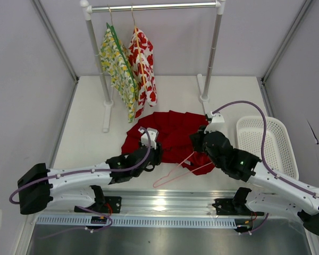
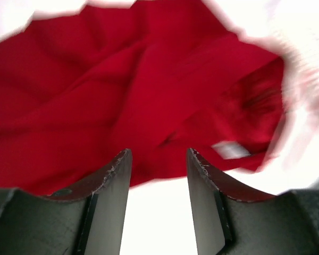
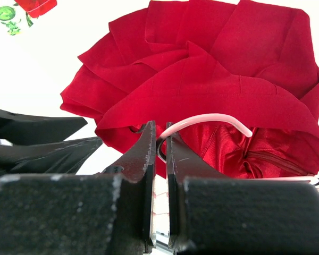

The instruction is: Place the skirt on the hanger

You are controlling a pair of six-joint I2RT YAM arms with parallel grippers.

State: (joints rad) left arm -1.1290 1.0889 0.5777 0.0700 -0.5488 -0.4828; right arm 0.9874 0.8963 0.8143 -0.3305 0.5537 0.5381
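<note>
Two grippers meet at the skirt (image 1: 170, 130), crumpled on the table (image 1: 90, 133). The right gripper (image 3: 160, 133) clamps the hanger (image 3: 212, 116) by the skirt's opening. The left gripper (image 2: 158, 154) is released, empty, at the near edge. Hanging is not yet done.

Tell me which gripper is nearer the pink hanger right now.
Right. The right gripper is shut on the hanger wire; the left gripper hangs open at the skirt near edge, not touching the hanger.
</note>
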